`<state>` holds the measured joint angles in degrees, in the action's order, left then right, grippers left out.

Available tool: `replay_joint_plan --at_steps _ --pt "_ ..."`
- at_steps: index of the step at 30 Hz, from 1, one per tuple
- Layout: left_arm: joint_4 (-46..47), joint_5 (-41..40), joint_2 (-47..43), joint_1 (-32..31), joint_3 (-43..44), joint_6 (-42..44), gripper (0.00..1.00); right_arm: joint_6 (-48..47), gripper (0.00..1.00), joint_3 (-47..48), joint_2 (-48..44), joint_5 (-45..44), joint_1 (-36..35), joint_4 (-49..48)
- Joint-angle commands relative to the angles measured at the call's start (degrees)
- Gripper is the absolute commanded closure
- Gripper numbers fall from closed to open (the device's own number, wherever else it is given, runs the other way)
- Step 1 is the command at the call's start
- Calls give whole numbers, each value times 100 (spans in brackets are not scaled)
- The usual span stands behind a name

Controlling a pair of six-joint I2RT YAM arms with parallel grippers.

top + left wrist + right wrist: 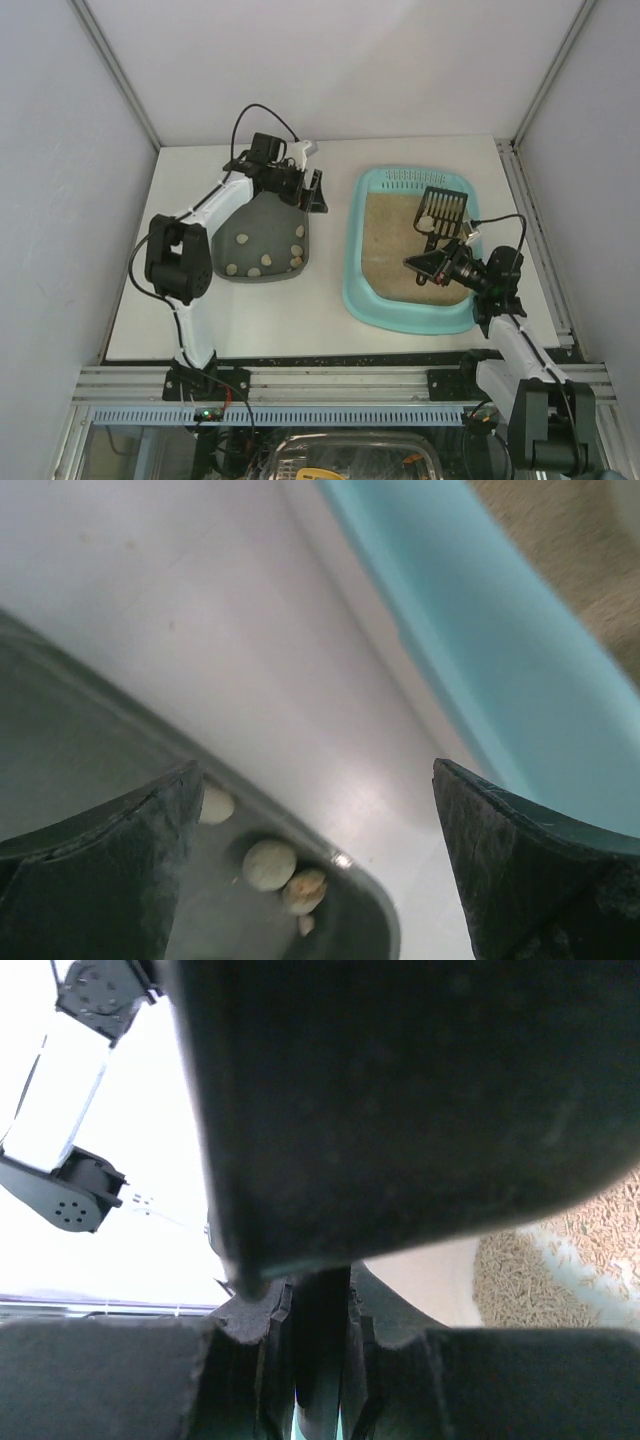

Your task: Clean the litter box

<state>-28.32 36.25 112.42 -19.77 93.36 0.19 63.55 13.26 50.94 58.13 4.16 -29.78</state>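
The light-turquoise litter box (357, 290) lies right of centre, with beige litter (390, 240) and a slotted far end. My right gripper (432, 262) is over the litter, shut on the handle of a black slotted scoop (446, 207) whose head points to the far end. In the right wrist view the scoop (400, 1090) fills the top, its handle clamped in the gripper (320, 1330). My left gripper (315, 190) is open and empty above the far right corner of the dark grey tray (255, 215). In the left wrist view the gripper (315, 830) hangs over the tray's corner (372, 905).
Several pale lumps (268, 258) lie in the grey tray; some show in the left wrist view (270, 864). The litter box rim (480, 650) runs close to the right of the left gripper. White walls enclose the table; a metal rail (330, 385) lines the near edge.
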Motion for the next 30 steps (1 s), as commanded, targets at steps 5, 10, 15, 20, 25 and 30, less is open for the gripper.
replay_joint_plan --at_steps 5,10,15,20,25,30 --pt "-1590 -2539 -623 -45 625 1687 0 -874 100 988 752 383 -37 2515" --pt "-1037 -3459 -1270 -16 317 1039 0 -581 100 1263 941 254 -528 2476" --pt "-1687 -3752 -1415 47 897 700 0 -12 100 1059 897 587 -230 1902" --pt "-2360 -3076 -1914 265 533 815 0 274 100 1125 1184 772 -675 1752" --pt "-2765 -3453 -2558 258 -164 1259 0 1666 100 714 1272 580 -620 119" --pt "-3095 -3552 -2893 255 -363 1309 0 2832 100 392 1467 899 -159 -1367"
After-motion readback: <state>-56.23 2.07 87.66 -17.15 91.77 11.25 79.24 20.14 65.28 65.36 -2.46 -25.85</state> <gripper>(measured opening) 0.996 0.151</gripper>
